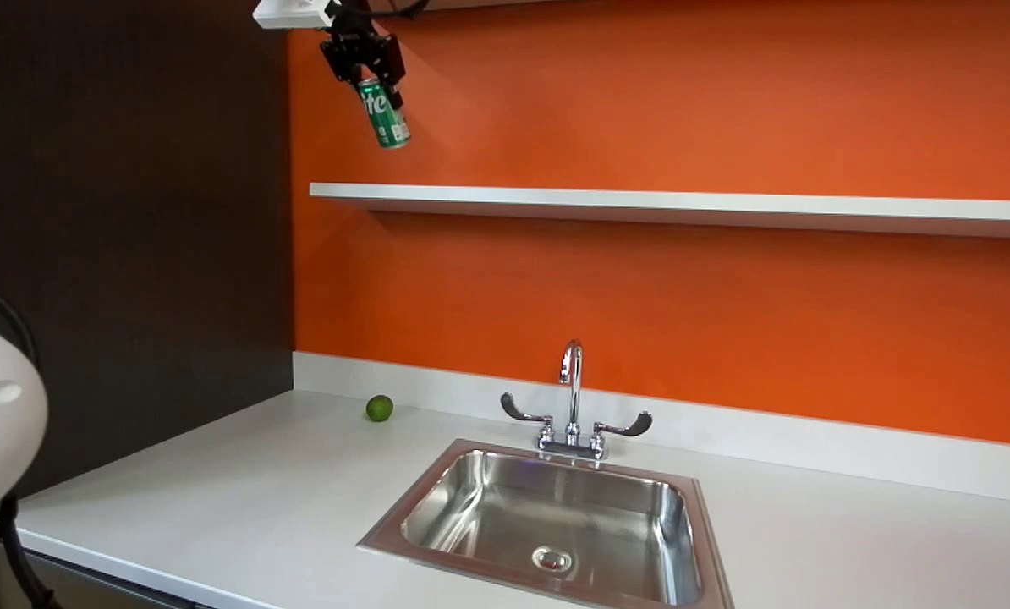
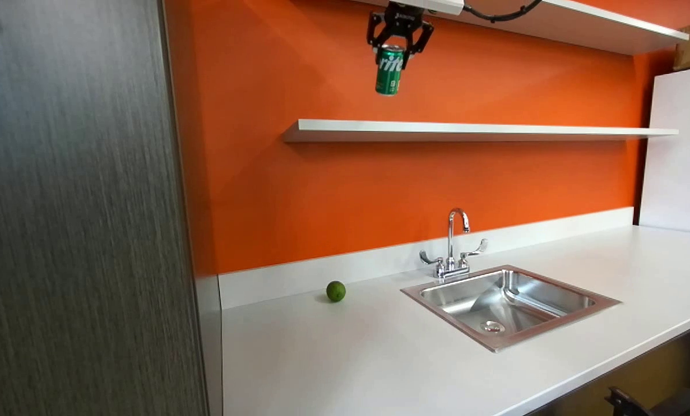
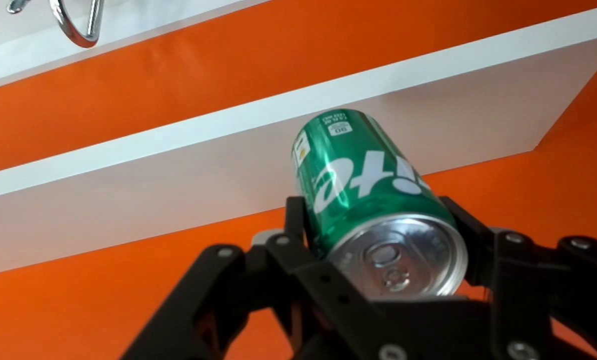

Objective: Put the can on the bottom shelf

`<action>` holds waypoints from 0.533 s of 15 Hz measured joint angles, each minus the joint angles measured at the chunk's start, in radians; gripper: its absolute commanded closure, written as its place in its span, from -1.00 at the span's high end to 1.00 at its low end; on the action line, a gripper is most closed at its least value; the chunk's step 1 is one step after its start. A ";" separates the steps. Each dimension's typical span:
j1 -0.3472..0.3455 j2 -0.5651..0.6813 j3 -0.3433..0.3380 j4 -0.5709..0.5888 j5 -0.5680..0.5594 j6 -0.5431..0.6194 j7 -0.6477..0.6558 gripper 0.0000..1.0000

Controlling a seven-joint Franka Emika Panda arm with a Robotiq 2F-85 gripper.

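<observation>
The green can [image 1: 386, 118] hangs in the air from my gripper [image 1: 378, 91]. My gripper is shut on its silvery-top end in both exterior views, with the can [image 2: 388, 81] below the fingers of the gripper [image 2: 391, 63]. The can leans in an exterior view. The bottom shelf [image 1: 674, 200], a long white plank, runs below the can, which is near the shelf's left end [image 2: 483, 128]; a gap shows between them. In the wrist view the can [image 3: 351, 165] sits between both fingers of the gripper [image 3: 371, 210], its far end overlapping the shelf [image 3: 228, 121]. Exact depth is unclear.
An upper white shelf [image 2: 611, 29] is close to the arm. A dark panel [image 1: 133, 211] stands at the left. Below are the countertop [image 1: 217, 507], a green ball [image 1: 379, 408], the sink [image 1: 463, 575] and the faucet [image 1: 574, 389]. The orange wall [image 1: 725, 110] is behind.
</observation>
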 measured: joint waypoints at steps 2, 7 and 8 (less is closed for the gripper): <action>0.001 0.051 0.000 0.051 -0.017 -0.022 0.014 -0.20; 0.015 0.159 -0.010 0.158 -0.043 -0.057 0.042 -0.20; 0.021 0.178 -0.013 0.178 -0.046 -0.064 0.046 -0.20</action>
